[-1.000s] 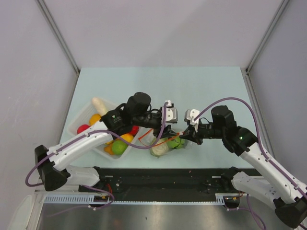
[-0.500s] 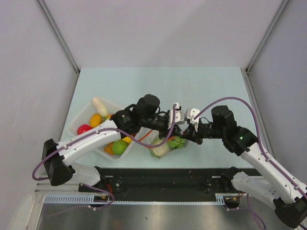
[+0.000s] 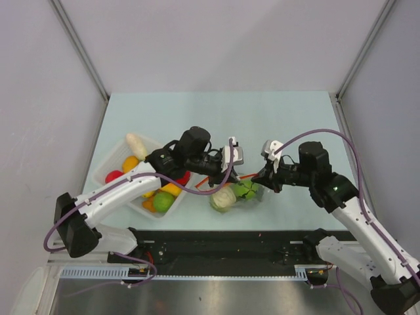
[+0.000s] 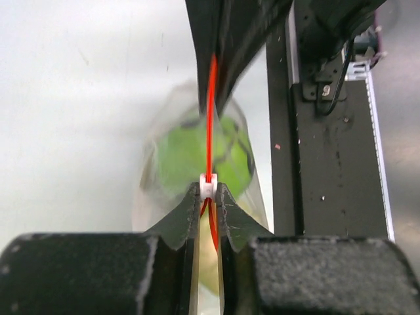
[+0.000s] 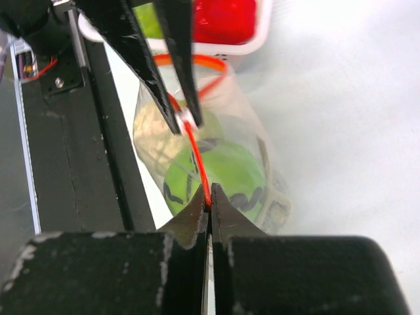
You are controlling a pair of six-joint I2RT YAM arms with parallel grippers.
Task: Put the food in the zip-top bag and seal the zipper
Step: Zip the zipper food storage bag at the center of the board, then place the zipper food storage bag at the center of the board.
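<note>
Bright even light; zip-top bag (image 4: 157, 164) blurred close-up

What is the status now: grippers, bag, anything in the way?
Left gripper shut on zipper slider. Right gripper shut on zipper. Food inside bag. Nothing blocking.

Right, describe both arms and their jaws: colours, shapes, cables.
The left arm and right arm match: white links, black joints and black bases, with a purple cable looping along each. The jaws are black and flat, tapering to thin tips.
</note>
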